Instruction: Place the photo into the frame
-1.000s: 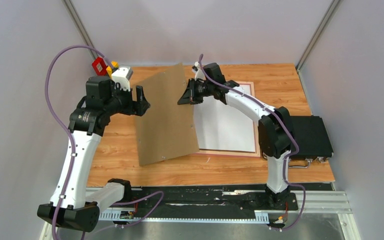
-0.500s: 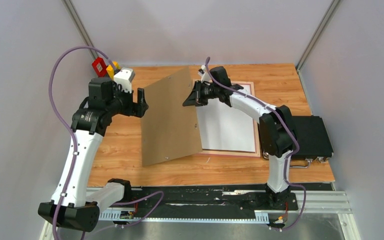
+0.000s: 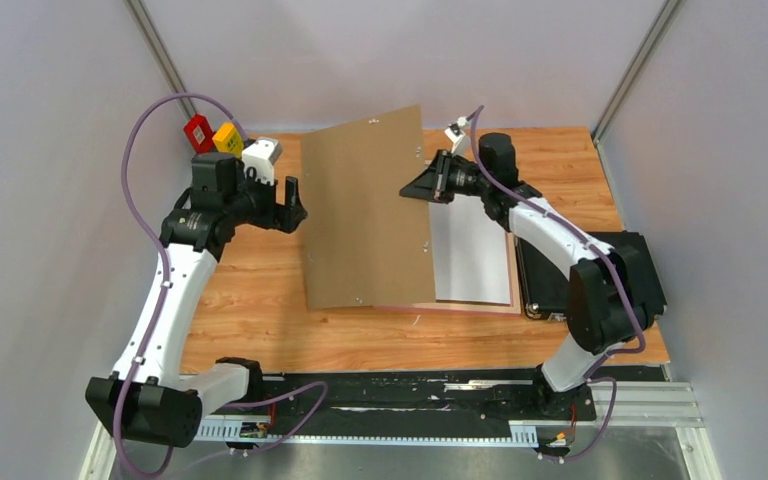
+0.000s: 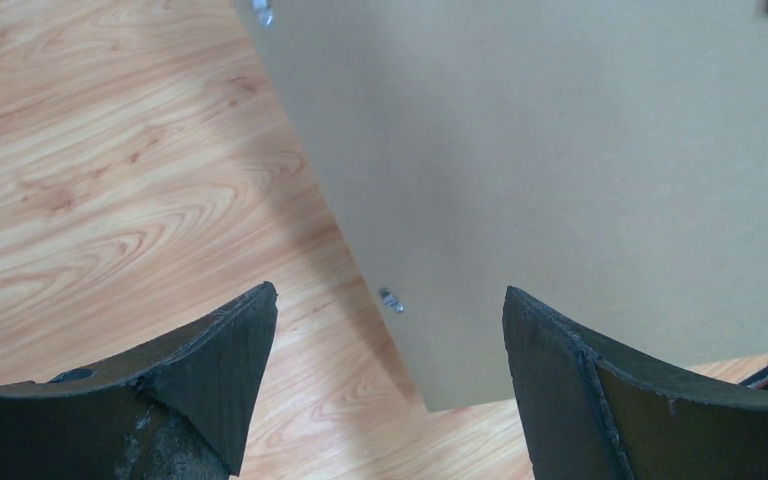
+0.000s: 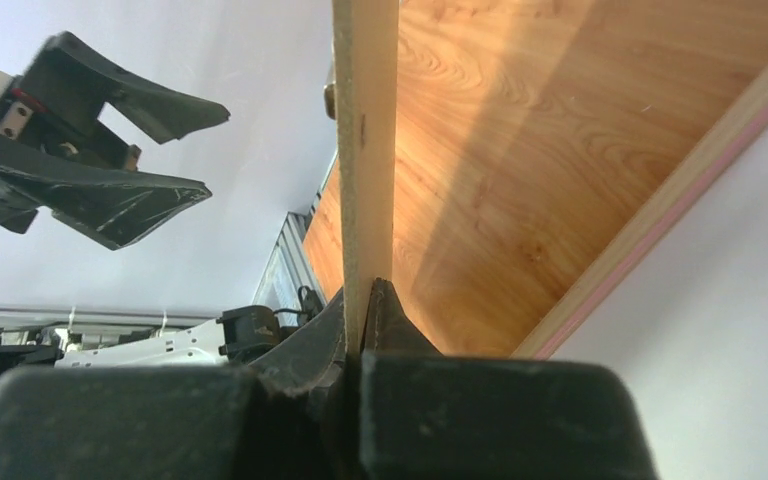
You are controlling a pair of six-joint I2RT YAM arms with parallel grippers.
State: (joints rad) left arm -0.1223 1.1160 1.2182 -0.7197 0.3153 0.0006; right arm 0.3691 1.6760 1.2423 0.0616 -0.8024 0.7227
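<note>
Seen from above, the brown backing board [image 3: 365, 215] stands raised and tilted across the middle of the bench [image 3: 260, 330], its near edge down by the frame's [image 3: 460, 309] near side. The right jaws are clamped on its right edge, while the left jaws hang spread apart just left of the board, touching nothing. The board blocks the frame's left part. The frame lies flat on the bench with a pink strip showing along its near side, and the photo [image 3: 472, 250] lies inside it, plain white side up, partly hidden by the board. A black case [image 3: 635, 270] sits at the bench's right edge, partly behind the right arm [image 3: 550, 225]. A red block [image 3: 198, 132] and a yellow block [image 3: 226, 137] cluster at the far left corner. The left wrist camera brings close a small metal clip [image 4: 390, 298] on the board's edge, wood grain beside it, and wide-set jaws clear of the board. Only the right wrist camera shows the board edge-on, pinched tight between the jaws, with the frame's pale wood and pink rim and the photo's white surface to the right.
</note>
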